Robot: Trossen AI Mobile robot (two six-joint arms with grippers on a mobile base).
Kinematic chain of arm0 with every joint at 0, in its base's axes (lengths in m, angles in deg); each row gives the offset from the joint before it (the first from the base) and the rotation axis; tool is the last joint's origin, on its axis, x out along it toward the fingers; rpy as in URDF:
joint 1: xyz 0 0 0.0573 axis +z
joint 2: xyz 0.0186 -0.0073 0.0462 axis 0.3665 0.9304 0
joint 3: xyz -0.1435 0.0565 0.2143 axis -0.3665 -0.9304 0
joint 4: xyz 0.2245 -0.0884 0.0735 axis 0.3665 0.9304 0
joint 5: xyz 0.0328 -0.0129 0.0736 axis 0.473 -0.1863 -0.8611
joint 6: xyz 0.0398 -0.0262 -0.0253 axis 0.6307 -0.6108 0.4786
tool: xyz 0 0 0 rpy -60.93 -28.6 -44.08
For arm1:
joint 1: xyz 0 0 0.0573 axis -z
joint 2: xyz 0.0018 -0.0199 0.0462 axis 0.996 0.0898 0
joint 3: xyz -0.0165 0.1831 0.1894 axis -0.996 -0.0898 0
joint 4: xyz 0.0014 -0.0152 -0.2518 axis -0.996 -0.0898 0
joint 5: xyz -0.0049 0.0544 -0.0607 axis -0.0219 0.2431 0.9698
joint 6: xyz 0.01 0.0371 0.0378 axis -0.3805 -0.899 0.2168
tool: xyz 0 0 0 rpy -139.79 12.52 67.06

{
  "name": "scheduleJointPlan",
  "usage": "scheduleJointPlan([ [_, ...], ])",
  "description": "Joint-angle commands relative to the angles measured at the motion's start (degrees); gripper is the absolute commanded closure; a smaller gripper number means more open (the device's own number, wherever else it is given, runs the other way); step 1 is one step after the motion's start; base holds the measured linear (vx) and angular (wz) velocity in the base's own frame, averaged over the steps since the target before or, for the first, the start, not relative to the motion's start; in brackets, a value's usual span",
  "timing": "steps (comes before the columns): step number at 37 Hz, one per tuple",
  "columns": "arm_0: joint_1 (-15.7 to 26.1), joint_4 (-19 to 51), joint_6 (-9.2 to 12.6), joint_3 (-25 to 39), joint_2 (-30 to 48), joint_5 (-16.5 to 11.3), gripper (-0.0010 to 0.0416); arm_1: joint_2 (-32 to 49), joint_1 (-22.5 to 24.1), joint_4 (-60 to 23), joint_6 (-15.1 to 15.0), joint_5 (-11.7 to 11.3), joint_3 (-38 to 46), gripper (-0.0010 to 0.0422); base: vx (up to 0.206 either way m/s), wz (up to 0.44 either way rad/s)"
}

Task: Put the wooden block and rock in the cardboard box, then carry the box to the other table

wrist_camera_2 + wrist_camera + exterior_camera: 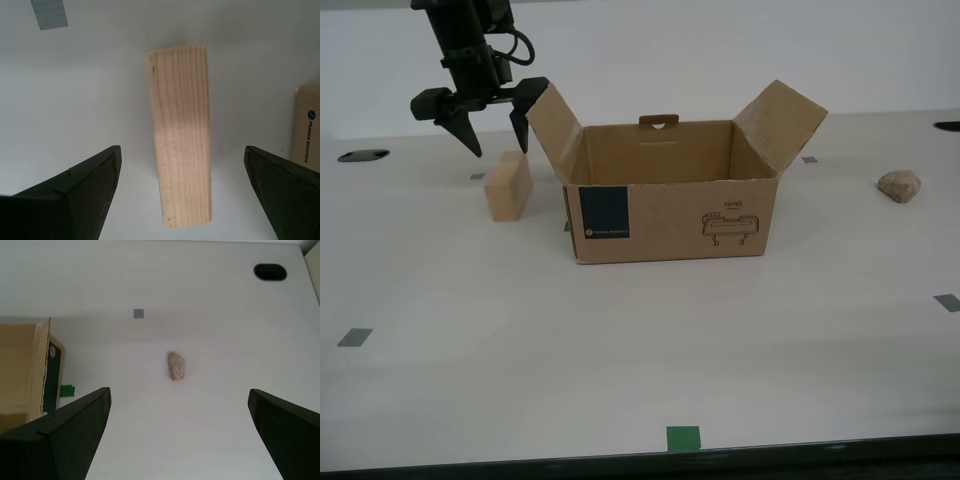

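The wooden block (508,186) lies on the table just to the exterior view's left of the cardboard box (670,215), whose flaps stand open. My second gripper (500,148) hangs open right above the block, its fingers apart on either side of the wooden block (182,135) and not touching it. The rock (899,185) rests on the table toward the exterior view's right, apart from the box. My first gripper (180,392) is open high above the rock (176,365) and does not show in the exterior view. The other table is out of view.
A green tape mark (683,437) sits near the table's front edge. Grey tape squares (354,337) (947,302) lie on the off-white tabletop. A dark oval hole (363,155) is at the back on the exterior view's left. The box edge (307,130) is close beside the block.
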Motion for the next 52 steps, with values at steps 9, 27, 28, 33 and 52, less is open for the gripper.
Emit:
scheduleJointPlan([
  [9, -7.8, -1.64, -0.24, 0.17, 3.61, 0.37, 0.0026, -0.02, 0.07, -0.35, -0.74, -0.22, -0.24, 0.0078, 0.0, 0.0],
  [27, -10.99, -8.5, -1.92, 0.2, 17.09, -2.34, 0.0027, -0.02, 0.13, -0.24, -0.7, -0.24, -0.55, 0.0078, 0.0, 0.0],
  [28, -10.99, -9.27, -1.95, 0.2, 17.9, -2.34, 0.0028, -0.02, 0.15, -0.26, -0.72, -0.24, -0.55, 0.0078, 0.0, 0.0],
  [33, -10.99, -11.78, -1.97, 0.2, 21.46, -2.73, 0.0033, -0.02, 0.15, -0.28, -0.7, -0.24, -0.57, 0.0078, 0.0, 0.0],
  [52, -10.97, -19.76, -4.48, 0.2, 34.82, -5.51, 0.0031, -0.02, 0.61, -0.2, 0.17, -0.24, -0.61, 0.0078, 0.0, 0.0],
])
